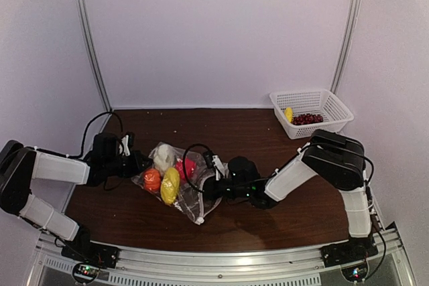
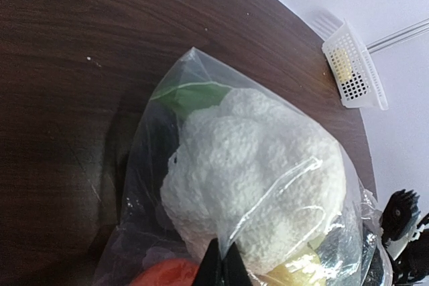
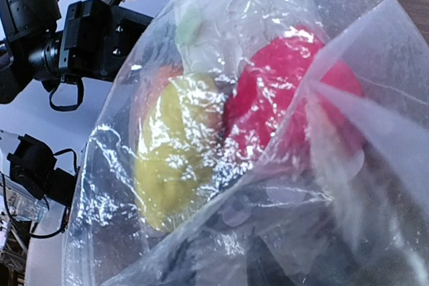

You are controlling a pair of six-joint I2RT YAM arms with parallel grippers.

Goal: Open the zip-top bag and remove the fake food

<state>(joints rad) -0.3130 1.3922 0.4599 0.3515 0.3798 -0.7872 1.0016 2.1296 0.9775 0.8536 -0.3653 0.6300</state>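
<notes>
— Dark brown wood is the desk (image 1: pixel 255 132), and what lies on it?

— The zip-top bag (image 1: pixel 191 199), clear and crinkled, sits in the middle of the desk between the two arms. The fake food (image 1: pixel 170 185) is inside it.

— And at the far right corner?

— A white mesh basket (image 1: pixel 335 108), well apart from the bag. It holds a dark grape cluster (image 1: pixel 307 118) and a yellow bit (image 1: pixel 288 113).

— How do the claws stand?

— The left claw (image 2: pixel 221 266) is at the bag's left edge, and its dark tips are pressed together on the plastic. The right claw (image 1: pixel 213 177) is at the bag's right edge. Its wrist view is filled with plastic, so whether it pinches the bag cannot be told.

— Which pieces show through the film?

— A knobbly white piece (image 2: pixel 255 165) with a green leaf, a red piece (image 3: pixel 288 92) touching a yellow piece (image 3: pixel 174 152), and a smaller orange piece (image 1: pixel 152 179) beside the yellow one.
</notes>
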